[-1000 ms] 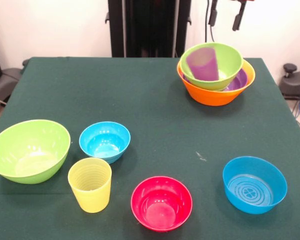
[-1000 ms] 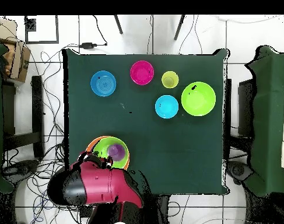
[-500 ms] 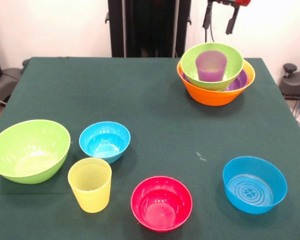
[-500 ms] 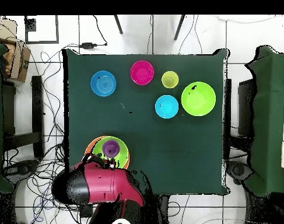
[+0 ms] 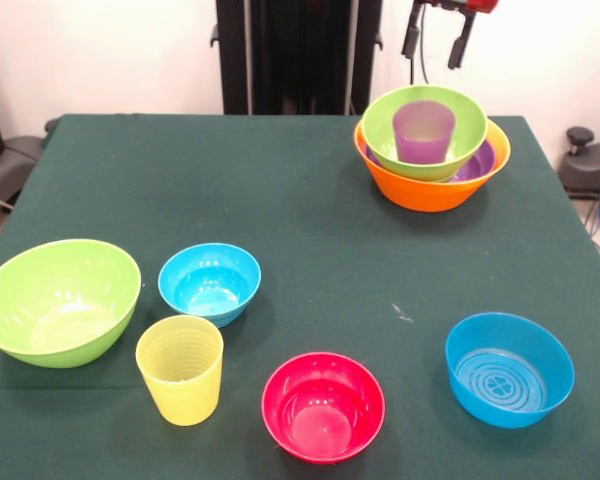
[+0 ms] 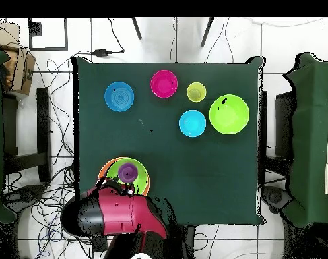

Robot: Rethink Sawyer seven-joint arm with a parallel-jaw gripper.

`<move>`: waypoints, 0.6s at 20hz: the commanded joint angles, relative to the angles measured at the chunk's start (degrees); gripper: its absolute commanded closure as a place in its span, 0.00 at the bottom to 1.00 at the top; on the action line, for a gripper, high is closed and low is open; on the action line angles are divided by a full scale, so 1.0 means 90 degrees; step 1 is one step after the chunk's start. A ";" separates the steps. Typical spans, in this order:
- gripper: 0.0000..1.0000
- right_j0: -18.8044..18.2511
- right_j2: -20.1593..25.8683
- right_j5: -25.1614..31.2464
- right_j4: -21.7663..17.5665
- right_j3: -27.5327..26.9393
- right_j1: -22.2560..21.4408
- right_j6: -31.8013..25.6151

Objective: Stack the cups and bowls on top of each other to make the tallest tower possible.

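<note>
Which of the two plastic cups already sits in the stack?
The smooth translucent purple tumbler: it stands upright inside the lime green bowl nested in the large orange bowl. The ribbed pale yellow tumbler stands alone on the green table.

Glossy plastic bowls (image 5: 323,405); ribbed yellow cup (image 5: 180,368); translucent smooth purple cup (image 5: 423,131); matt green tablecloth (image 5: 310,220)

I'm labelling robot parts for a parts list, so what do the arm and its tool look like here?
In the overhead view the arm is a bulky rounded casing, glossy red with a black section. In the front view the tool shows two slim dark fingers hanging from a red mount at the top edge, with a thin dark cable beside them. No markings are visible.
</note>
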 commanded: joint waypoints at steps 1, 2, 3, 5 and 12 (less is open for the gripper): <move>0.00 -0.0151 0.0253 0.0345 0.0121 -0.0574 0.0239 0.0666; 0.00 -0.0235 0.0286 0.0482 0.0108 -0.0674 0.0207 0.0555; 0.00 -0.0328 0.0329 0.0626 0.0097 -0.0793 0.0179 0.0434; 0.00 -0.0536 0.0440 0.0968 0.0088 -0.1071 0.0140 0.0186; 0.00 -0.1408 0.0976 0.2366 0.0016 -0.2557 0.0355 -0.0627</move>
